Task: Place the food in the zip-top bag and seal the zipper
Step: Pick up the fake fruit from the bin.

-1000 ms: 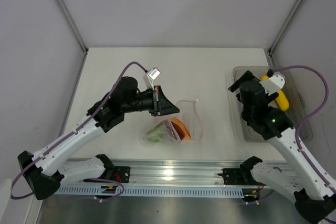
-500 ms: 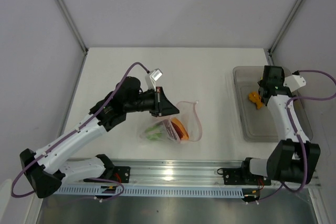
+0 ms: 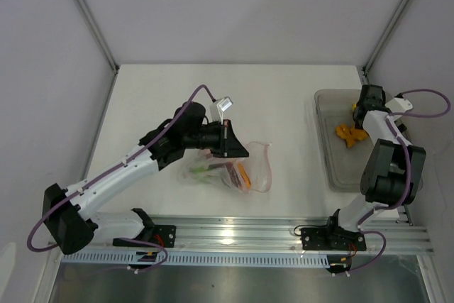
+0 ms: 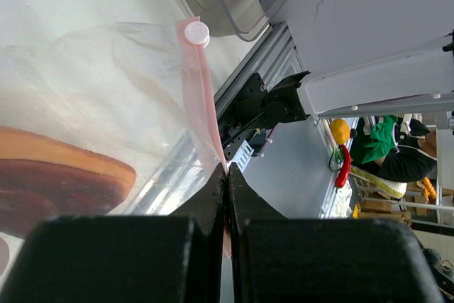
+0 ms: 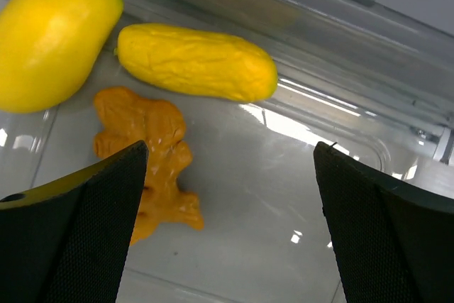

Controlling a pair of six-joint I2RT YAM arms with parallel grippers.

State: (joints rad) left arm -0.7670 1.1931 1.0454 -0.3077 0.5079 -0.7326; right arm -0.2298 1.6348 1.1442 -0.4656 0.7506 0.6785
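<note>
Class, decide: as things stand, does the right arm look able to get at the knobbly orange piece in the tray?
Probably yes: the right claw hangs open over the orange piece, which lies uncovered in the tray.

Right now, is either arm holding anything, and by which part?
Left jaws are shut on the zip-top bag, pinching its pink zipper. Right jaws stand open above the tray, holding nothing.

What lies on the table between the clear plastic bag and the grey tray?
Nothing. In the top view, the white table between the zip-top bag and the tray is bare.
</note>
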